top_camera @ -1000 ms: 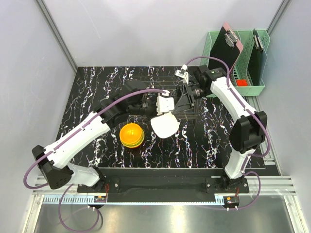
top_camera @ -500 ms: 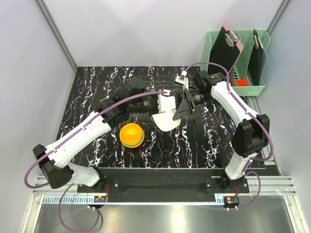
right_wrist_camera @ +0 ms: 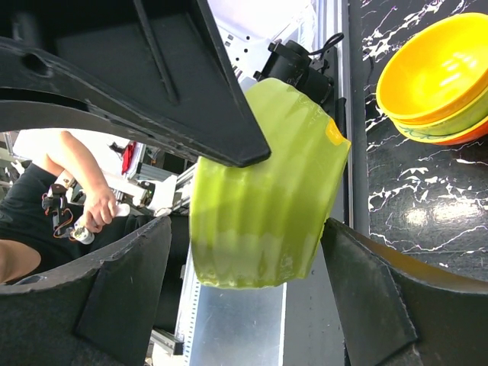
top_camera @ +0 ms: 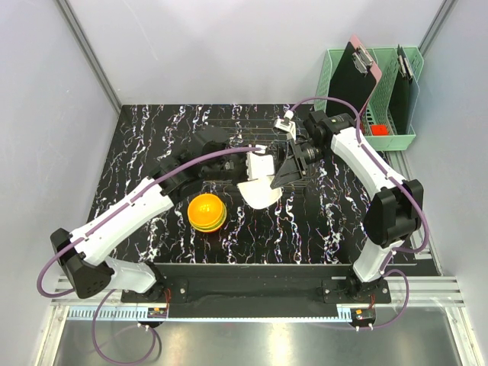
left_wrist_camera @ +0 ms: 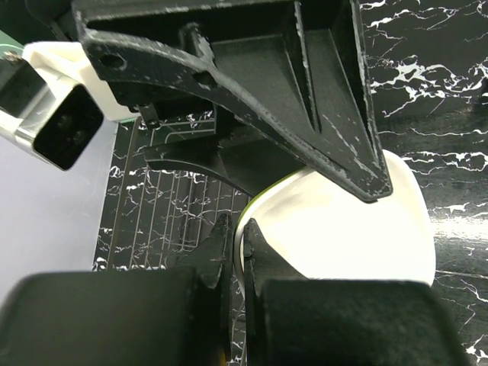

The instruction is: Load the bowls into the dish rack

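We see the table (top_camera: 137,152) carrying the dish rack (left_wrist_camera: 164,213) by its far edge. At the rack's near side, our left gripper (left_wrist_camera: 238,229) pinches the rim of the cream-white bowl (top_camera: 259,192), which is lime green outside (right_wrist_camera: 252,229). Our right gripper (top_camera: 279,177) gapes wide astride it.

1. The top external camera looks steeply down from above and behind the arm bases (top_camera: 130,276), wide enough to take in the whole table (top_camera: 137,145).
2. The left wrist camera sits close behind the left gripper's fingers (left_wrist_camera: 217,255), looking along them at the raised bowl (left_wrist_camera: 343,236) from very near.
3. The right wrist camera, rolled sideways, peers between the right gripper's fingers (right_wrist_camera: 152,76) back toward the table's near edge.
4. All three views share the raised bowl. The top and right wrist views also share the stacked bowls (right_wrist_camera: 435,76).
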